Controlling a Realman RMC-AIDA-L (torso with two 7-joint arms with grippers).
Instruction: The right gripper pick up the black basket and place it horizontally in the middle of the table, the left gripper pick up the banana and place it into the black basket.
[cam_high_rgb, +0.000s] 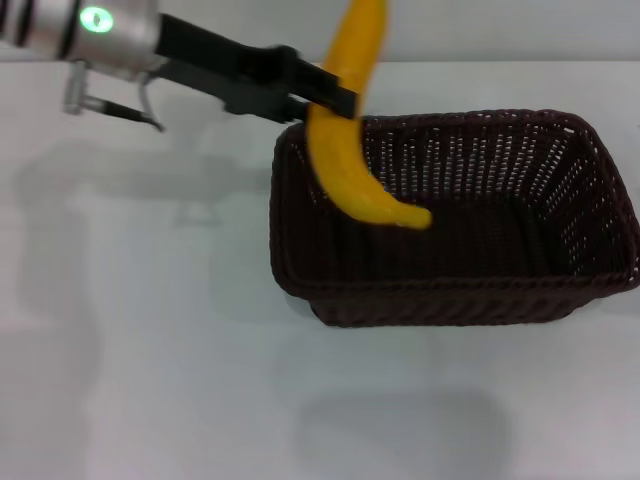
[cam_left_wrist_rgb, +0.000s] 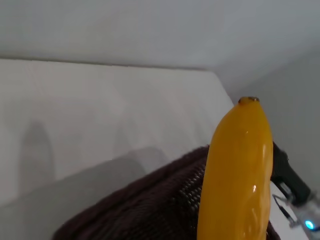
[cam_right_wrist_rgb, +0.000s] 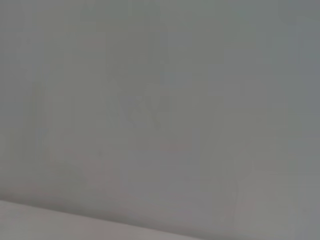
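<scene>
Jaws clamped tight on the banana (cam_high_rgb: 352, 120): the left gripper (cam_high_rgb: 335, 98) reaches in from the upper left of the head view and pinches the fruit partway along its length. The banana hangs steeply, top end running off the upper edge of the frame, lower tip curving down to the right over the basket's open mouth. It's held in the air, above the left end of the black basket (cam_high_rgb: 470, 290), not resting on the floor of it. The basket sits lengthwise across the white tabletop (cam_high_rgb: 130, 350), centre-right in the frame, long side facing the camera, and nothing else shows inside it. In the left wrist view the banana (cam_left_wrist_rgb: 237, 175) fills the lower right, dark tip up, with the woven rim (cam_left_wrist_rgb: 150, 210) just behind it. The right gripper shows at the right edge of the left wrist view; its wrist camera sees only plain grey.
</scene>
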